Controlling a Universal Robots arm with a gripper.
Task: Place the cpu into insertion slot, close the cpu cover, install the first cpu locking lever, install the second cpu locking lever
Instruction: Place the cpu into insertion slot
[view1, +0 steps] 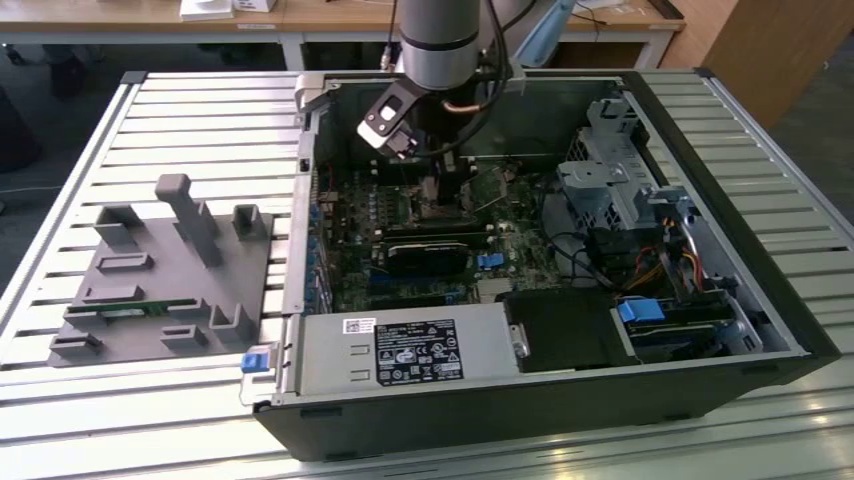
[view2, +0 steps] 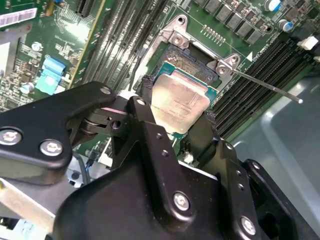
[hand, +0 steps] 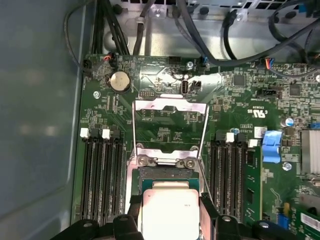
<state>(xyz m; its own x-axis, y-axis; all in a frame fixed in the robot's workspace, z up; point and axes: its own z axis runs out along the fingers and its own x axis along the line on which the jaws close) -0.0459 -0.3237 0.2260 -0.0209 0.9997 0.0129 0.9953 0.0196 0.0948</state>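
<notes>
Where the second wrist view looked down past the wrist, the black gripper (view2: 176, 107) was closed just far enough to pinch the chip (view2: 182, 97), with one finger (view2: 147, 120) on each of two opposite edges. The chip, silvery top up, sat over the socket (hand: 165, 175) on the green board (hand: 240, 100); whether it was fully seated could not be told. A thin lever (view2: 265, 85) stuck out free beside the socket. Beyond the socket, the cover frame (hand: 172, 106) was swung open. In the exterior view, the arm (view1: 441, 40) reached from the upper middle into the open computer case (view1: 534, 410) on a slatted table (view1: 134, 400), with a grey holder (view1: 160, 270) at the exterior view's left.
</notes>
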